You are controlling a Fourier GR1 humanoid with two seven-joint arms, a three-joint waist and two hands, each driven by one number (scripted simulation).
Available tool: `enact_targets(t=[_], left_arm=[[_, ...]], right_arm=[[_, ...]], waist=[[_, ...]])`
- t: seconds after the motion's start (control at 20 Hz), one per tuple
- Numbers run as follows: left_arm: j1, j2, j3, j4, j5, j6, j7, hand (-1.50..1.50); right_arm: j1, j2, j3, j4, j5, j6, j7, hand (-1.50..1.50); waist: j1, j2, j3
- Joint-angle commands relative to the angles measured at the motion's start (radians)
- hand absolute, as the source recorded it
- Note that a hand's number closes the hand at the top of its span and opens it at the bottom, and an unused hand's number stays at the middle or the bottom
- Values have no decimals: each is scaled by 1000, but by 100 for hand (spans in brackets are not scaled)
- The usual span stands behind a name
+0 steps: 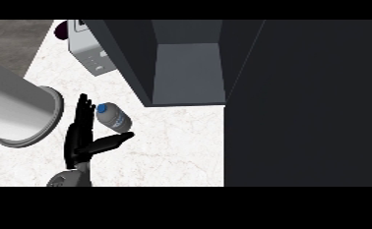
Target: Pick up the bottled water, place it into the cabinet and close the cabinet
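One hand in view: left hand (78,137), fingers straight, thumb spread wide, holding nothing. Bottled water (113,116) on counter (174,144) just right of fingers, near-left of open cabinet (187,71). Risk: closing fingers could nudge bottle, sending it rolling right.

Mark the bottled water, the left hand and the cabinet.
bottled water (114,117): head view, on its body.
left hand (79,141): head view, on the palm.
cabinet (187,73): head view, on its bare inside surface.

Kitchen: marbled white counter (174,149), open dark cabinet (187,71), small countertop appliance (88,51).
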State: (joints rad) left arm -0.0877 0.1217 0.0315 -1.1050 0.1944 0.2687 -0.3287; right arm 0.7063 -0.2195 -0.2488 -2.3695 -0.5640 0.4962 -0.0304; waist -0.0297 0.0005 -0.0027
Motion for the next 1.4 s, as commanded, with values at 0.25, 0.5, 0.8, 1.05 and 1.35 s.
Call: enact_targets(t=[0.25,0.5,0.8,1.05,1.35], left_arm=[[-35,-20,83,220,95,-191,-215,-150],[-113,-48,95,362,109,-279,-304,-150],[-178,-72,148,477,157,-359,-388,150],[-233,-52,197,547,212,-465,-416,150],[-266,-43,177,578,173,-479,-484,150]], right_arm=[[40,-42,-44,-184,-202,-75,93,-150],[90,-40,-49,-188,-184,-38,54,-150],[91,-46,-52,-199,-176,-50,42,-150],[116,-59,-77,-213,-192,-42,23,-150],[134,-74,-114,-199,-217,-31,28,-150]], waist=[[13,2,-1],[0,1,-1],[6,3,-1],[3,3,-1],[10,0,0]])
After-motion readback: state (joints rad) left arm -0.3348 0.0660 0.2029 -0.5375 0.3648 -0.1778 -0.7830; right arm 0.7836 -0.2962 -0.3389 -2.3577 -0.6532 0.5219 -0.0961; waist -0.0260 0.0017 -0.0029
